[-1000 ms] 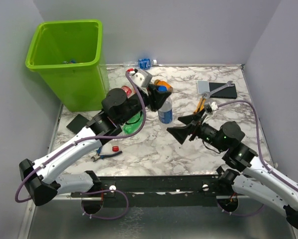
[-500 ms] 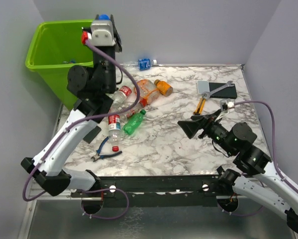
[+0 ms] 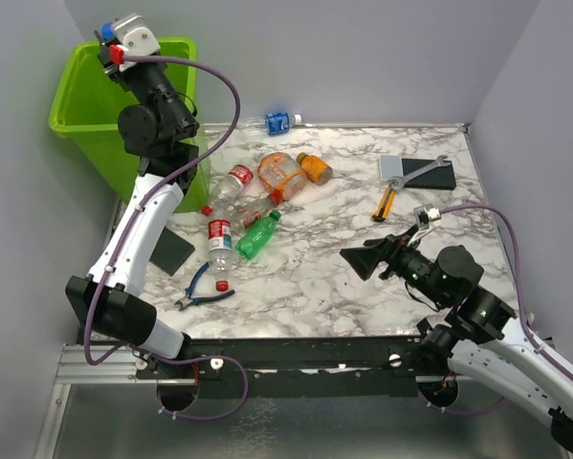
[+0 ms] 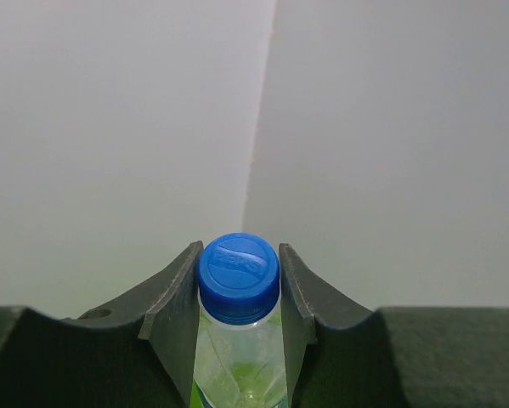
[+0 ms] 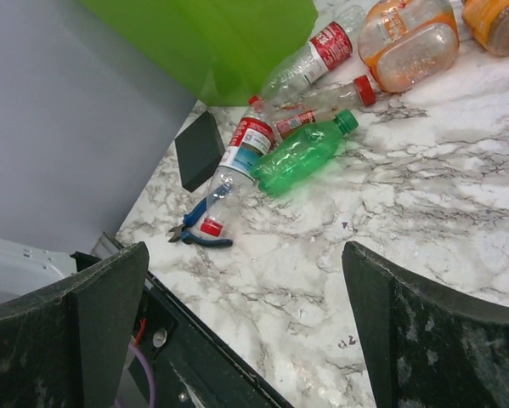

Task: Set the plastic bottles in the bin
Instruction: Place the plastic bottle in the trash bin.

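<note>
Your left gripper [image 4: 238,252] is clamped on the neck of a clear bottle [image 4: 237,274], one finger on each side just under its blue cap. The cap carries raised lettering, too faint to read. No label shows on this bottle in the wrist view.

Your left arm rises steeply from its base, its wrist high over the mouth of the green bin [image 3: 95,143], so the held bottle hangs above the opening, not inside it.

On the table, three clear bottles [image 5: 252,138] [image 5: 326,45] wear red labels with white print, too small to read. A green bottle [image 5: 298,156] lies beside them, touching the nearest one. Two orange bottles [image 3: 281,172] [image 3: 315,167] lie side by side further back. A blue-labelled bottle [image 3: 278,121] rests at the far edge by the wall; its print is unreadable too.

A small dark mark on the marble [image 5: 347,342] looks like "a2".

Your right gripper [image 5: 244,251] is wide open with nothing between its fingers. That arm is low over the right half of the table, pointing left toward the bottles but well apart from them.
</note>
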`<state>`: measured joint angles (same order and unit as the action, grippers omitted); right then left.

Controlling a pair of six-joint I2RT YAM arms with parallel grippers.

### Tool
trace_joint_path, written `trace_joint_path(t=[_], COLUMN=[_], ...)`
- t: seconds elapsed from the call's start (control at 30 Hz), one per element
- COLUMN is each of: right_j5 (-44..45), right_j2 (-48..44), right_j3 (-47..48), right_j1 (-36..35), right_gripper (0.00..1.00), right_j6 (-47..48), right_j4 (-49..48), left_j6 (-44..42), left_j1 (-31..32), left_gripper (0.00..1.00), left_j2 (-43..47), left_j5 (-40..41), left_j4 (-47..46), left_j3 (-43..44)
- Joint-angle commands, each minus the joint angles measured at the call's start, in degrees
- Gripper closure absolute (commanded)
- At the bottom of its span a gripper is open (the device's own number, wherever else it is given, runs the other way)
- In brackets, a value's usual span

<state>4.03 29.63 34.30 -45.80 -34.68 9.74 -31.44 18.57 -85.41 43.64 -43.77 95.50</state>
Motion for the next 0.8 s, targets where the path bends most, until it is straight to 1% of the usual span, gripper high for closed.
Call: trace_joint_path(t=[0.0,0.07,0.13,0.23,0.5,0.6,0.63,0.7,0.77], right_j5=[0.0,0.5,0.7,0.7,3.2,3.3,3.4,3.5,3.8], right_j2=[-1.1,-1.6,-2.1,-2.9,-4.8,-4.9,-4.8,-4.7,-4.6], right_j3=[-1.7,-1.8,-2.0,-2.0,-1.0,-0.8,-0.6,-0.4,-0.1], right_j1=[-0.4,-0.4,-0.4,-0.4,-0.4,-0.4,-0.4,-0.4,-0.4], right_gripper=[0.00,0.00,0.00,0.00,0.00,0.00,0.00,0.00,0.00], right_j6=[-1.5,-1.5,-1.1,-0.1,1.4,1.8,1.9,2.1,2.4], right_j4=[3.7,4.3,4.8,5.7,9.7,10.1,10.2,10.4,10.5], left_j6=[0.4,4.1,11.1,20.6,32.0,36.0,36.2,36.3,36.3], left_j1=[-3.6,-5.7,-8.7,-11.0,-13.6,-14.6,-14.6,-14.6,-14.6], left_gripper=[1.00,1.00,1.00,1.00,1.00,1.00,0.98,0.77,0.54], left_j2=[-0.9,-1.6,-2.2,-3.3,-5.3,-5.0,-4.9,-4.5,-4.1], left_j5=[8.9,11.3,11.7,12.2,13.1,11.9,11.9,11.7,11.0], left_j4=[-5.6,-1.5,7.4,18.4,34.6,37.6,37.9,38.1,38.2], left_j3=[-4.6,-5.9,-5.3,-4.2,-3.6,-4.5,-4.8,-5.0,-4.2])
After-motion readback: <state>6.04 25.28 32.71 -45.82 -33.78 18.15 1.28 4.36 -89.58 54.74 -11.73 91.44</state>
